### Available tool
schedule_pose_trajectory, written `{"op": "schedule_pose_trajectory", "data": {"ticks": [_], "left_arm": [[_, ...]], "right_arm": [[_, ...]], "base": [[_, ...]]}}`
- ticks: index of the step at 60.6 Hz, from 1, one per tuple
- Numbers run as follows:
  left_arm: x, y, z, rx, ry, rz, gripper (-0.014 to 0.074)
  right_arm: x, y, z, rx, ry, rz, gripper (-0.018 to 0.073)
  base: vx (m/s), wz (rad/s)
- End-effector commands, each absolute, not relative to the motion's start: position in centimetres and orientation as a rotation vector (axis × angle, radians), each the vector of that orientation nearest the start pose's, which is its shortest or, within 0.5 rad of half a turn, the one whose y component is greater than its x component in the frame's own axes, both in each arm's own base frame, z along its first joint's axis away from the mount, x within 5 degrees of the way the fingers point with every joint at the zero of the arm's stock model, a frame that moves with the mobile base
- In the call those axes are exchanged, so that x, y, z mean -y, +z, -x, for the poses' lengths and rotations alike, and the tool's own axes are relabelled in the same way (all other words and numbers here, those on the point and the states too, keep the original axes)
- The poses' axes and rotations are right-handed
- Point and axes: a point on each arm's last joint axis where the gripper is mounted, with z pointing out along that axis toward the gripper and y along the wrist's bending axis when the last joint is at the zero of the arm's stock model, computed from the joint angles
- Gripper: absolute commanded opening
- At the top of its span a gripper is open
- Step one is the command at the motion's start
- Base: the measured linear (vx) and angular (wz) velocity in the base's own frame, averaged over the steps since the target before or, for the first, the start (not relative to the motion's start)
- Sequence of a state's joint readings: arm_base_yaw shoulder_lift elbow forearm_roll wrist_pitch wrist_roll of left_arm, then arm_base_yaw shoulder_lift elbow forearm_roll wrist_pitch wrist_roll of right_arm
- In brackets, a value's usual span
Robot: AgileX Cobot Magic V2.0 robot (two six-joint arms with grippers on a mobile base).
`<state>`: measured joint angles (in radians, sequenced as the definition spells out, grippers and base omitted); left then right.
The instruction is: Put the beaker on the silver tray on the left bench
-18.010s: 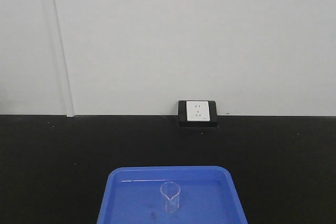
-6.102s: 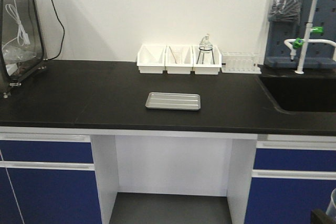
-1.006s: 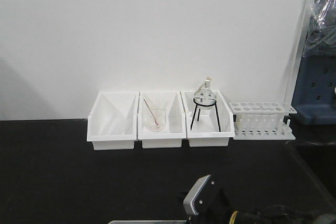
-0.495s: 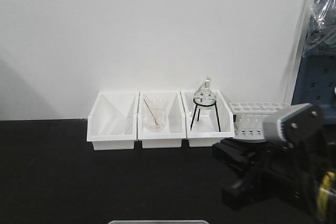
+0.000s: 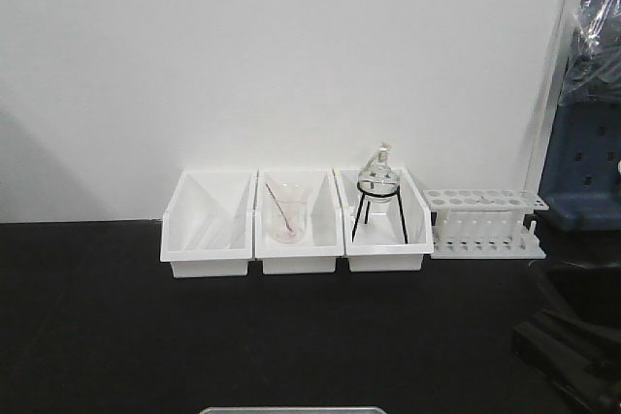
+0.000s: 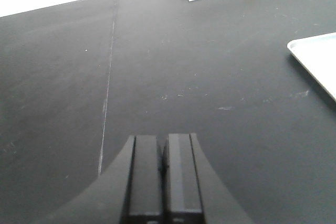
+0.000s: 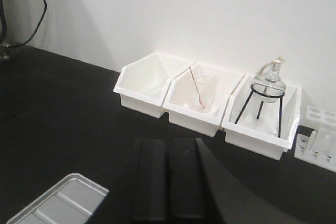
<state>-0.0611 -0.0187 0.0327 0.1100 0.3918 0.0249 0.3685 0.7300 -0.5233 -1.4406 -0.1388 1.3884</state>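
White wall is filling the upper half of the front view, and below it the long black-topped left bench [image 5: 116,336] is stretching across the lower half. Sitting against the wall at the centre are three white plastic bins [image 5: 296,220] in a row: the middle one is holding a larger clear beaker with a thin rod and pinkish residue [image 5: 286,213], and the right one is holding a round glass flask on a black wire tripod [image 5: 379,191]. Just right of them a white test-tube rack [image 5: 485,223] is standing. The shallow grey-silver metal tray [image 7: 55,203] is lying at the lower left of the right wrist view, with only its far rim showing at the bottom edge of the front view. The small clear glass beaker is not showing in any view. At the bottom centre of the left wrist view the left gripper [image 6: 163,174] is hanging over bare benchtop with its black fingers pressed together and nothing between them. The right gripper [image 7: 168,182] is likewise closed and empty, pointing toward the bins.
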Motion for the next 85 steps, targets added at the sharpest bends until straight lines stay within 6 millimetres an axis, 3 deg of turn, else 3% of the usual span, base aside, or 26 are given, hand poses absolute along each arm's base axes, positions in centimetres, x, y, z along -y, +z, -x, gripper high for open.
{"op": "schedule_pose_trajectory", "data": {"ticks": [1, 21, 34, 38, 44, 50, 56, 71, 85], "left_arm": [[0.1, 16.9, -5.4, -1.812, 0.072, -0.149, 0.0001], [0.1, 16.9, -5.4, -1.812, 0.072, -0.149, 0.0001], [0.1, 16.9, -5.4, -1.812, 0.072, -0.149, 0.0001], [0.1, 16.9, -5.4, -1.812, 0.072, -0.149, 0.0001], [0.1, 16.9, -5.4, -1.812, 0.072, -0.149, 0.0001], [0.1, 16.9, -5.4, -1.812, 0.072, -0.149, 0.0001], [0.1, 16.9, -5.4, -1.812, 0.072, -0.149, 0.0001], [0.1, 16.9, -5.4, -1.812, 0.072, -0.149, 0.0001], [0.1, 16.9, -5.4, -1.812, 0.072, -0.149, 0.0001]], "right_arm": [[-6.7, 33.3, -14.0, -1.588, 0.356, 0.441, -0.0011], [-6.9, 33.3, -14.0, -1.587, 0.396, 0.433, -0.0011], [-5.3, 32.7, -14.1, -1.673, 0.405, 0.144, -0.0011], [-4.6, 31.8, -13.3, -1.749, 0.374, 0.102, -0.0011], [-4.1, 29.6, -11.3, -1.801, 0.297, 0.242, -0.0011], [-3.5, 27.5, -9.2, -1.736, 0.273, 0.299, -0.0011], [-2.2, 25.3, -7.7, -1.672, 0.253, 0.196, -0.0011], [-0.3, 20.3, -5.6, -1.592, 0.124, -0.043, -0.0011], [-0.1, 19.0, -5.6, -1.627, 0.133, -0.103, -0.0011]], "base": [[0.0, 0.0], [0.0, 0.0], [0.0, 0.0], [0.0, 0.0], [0.0, 0.0], [0.0, 0.0], [0.0, 0.0], [0.0, 0.0], [0.0, 0.0]]}}
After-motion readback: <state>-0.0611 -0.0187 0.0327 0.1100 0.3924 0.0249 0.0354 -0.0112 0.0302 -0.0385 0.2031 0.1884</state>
